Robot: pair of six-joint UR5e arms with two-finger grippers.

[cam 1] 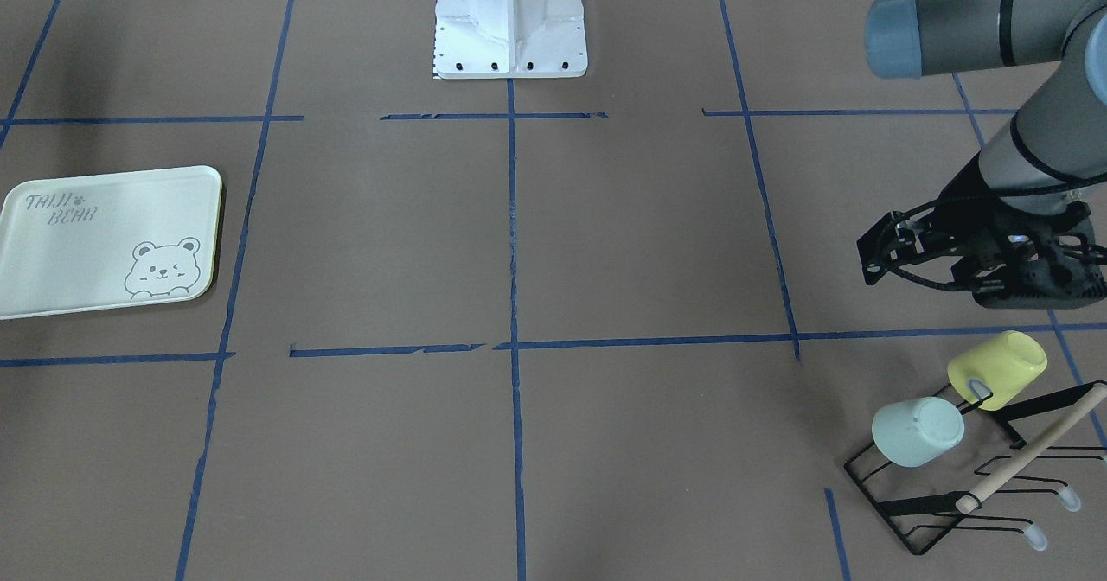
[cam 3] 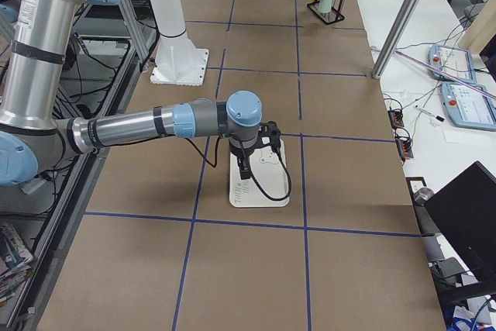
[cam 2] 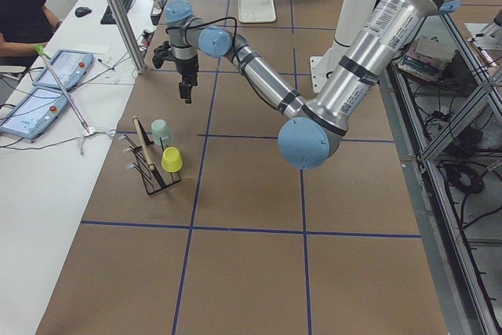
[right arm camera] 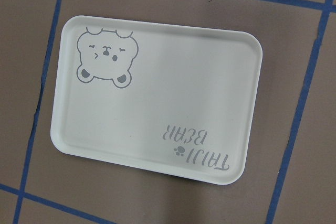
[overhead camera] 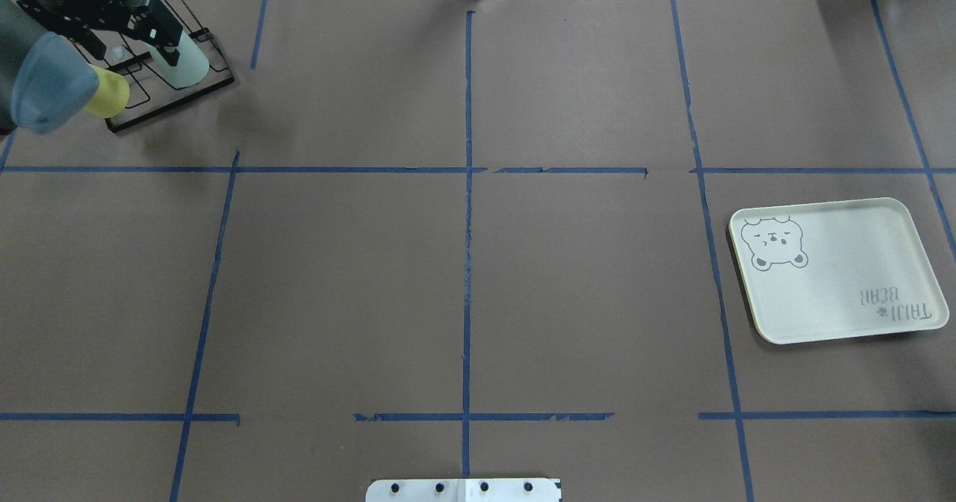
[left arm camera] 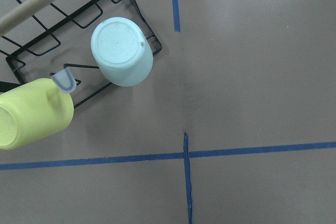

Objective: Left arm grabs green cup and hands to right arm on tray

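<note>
The green cup (cam 1: pixel 917 432) hangs upside down on a black wire rack (cam 1: pixel 899 503) at the table's far left corner, beside a yellow cup (cam 1: pixel 996 369). It also shows in the left wrist view (left arm camera: pixel 122 51) and in the overhead view (overhead camera: pixel 187 65). My left gripper (cam 1: pixel 1042 291) hovers above and just short of the rack, looks open, and holds nothing. The tray (overhead camera: pixel 844 263) lies flat and bare on the right side. My right gripper (cam 3: pixel 244 172) hangs over the tray (right arm camera: pixel 184 87); it is open.
The rack has a wooden handle bar (cam 1: pixel 1029 451) and several free prongs. The white robot base (cam 1: pixel 510 19) stands at the table's middle edge. A person (cam 2: pixel 23 5) sits at a side desk beyond the rack end.
</note>
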